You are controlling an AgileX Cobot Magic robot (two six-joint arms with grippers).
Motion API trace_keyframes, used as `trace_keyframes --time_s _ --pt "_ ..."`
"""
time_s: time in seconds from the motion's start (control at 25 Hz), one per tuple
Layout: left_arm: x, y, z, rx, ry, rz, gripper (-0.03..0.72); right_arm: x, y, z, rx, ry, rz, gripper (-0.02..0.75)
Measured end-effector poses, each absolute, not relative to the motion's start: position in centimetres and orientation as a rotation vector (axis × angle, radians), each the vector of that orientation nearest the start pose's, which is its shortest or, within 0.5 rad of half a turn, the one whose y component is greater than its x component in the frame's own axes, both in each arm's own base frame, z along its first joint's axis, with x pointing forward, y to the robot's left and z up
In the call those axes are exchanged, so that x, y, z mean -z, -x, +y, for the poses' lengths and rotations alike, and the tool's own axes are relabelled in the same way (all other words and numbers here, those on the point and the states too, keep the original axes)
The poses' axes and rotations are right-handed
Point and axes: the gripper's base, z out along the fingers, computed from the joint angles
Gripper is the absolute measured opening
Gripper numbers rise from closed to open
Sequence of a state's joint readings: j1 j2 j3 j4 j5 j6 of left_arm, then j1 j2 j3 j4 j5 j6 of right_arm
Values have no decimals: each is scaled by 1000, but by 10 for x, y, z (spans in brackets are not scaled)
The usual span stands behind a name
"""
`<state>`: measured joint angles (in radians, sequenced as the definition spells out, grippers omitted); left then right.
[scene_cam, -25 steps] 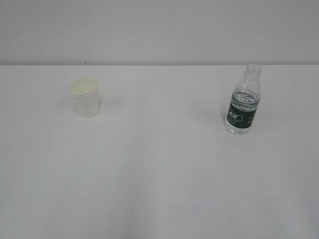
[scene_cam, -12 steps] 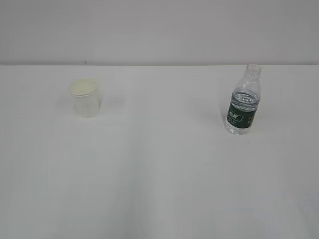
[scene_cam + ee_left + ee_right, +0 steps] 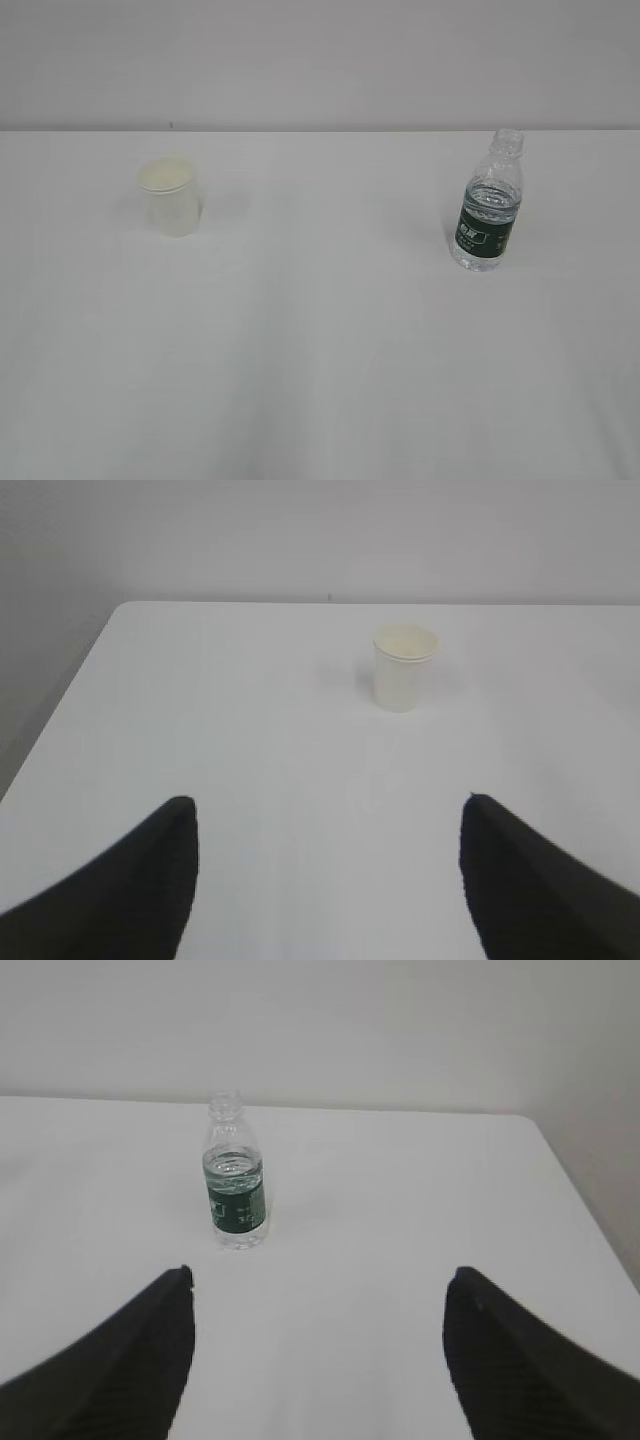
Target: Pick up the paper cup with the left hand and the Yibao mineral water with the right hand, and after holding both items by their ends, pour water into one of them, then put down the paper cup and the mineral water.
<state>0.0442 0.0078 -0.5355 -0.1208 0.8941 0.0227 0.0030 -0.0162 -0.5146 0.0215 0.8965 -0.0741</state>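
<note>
Paper cup (image 3: 171, 197) upright, far left of Yibao mineral water (image 3: 487, 207).

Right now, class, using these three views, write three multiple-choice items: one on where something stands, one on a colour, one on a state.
1. In the exterior view, the paper cup stands
A. left of the bottle
B. right of it
C. behind it

2. The label on the Yibao mineral water is
A. red
B. dark green
C. yellow

3. The left hand is
A. shut on the cup
B. open, holding nothing
C. touching the bottle

Key: 1 A, cup far left; 2 B, green band; 3 B, fingers spread, cup far ahead.
</note>
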Motion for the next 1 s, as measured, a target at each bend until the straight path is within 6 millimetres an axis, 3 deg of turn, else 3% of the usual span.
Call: trace_keyframes --time_s 0.48,1.0 --pt "-302 2 -9 101 24 1844 583 -283 -6 6 5 133 1846 588" --pt "-303 2 -9 104 26 1828 583 -282 -15 9 13 218 1851 588"
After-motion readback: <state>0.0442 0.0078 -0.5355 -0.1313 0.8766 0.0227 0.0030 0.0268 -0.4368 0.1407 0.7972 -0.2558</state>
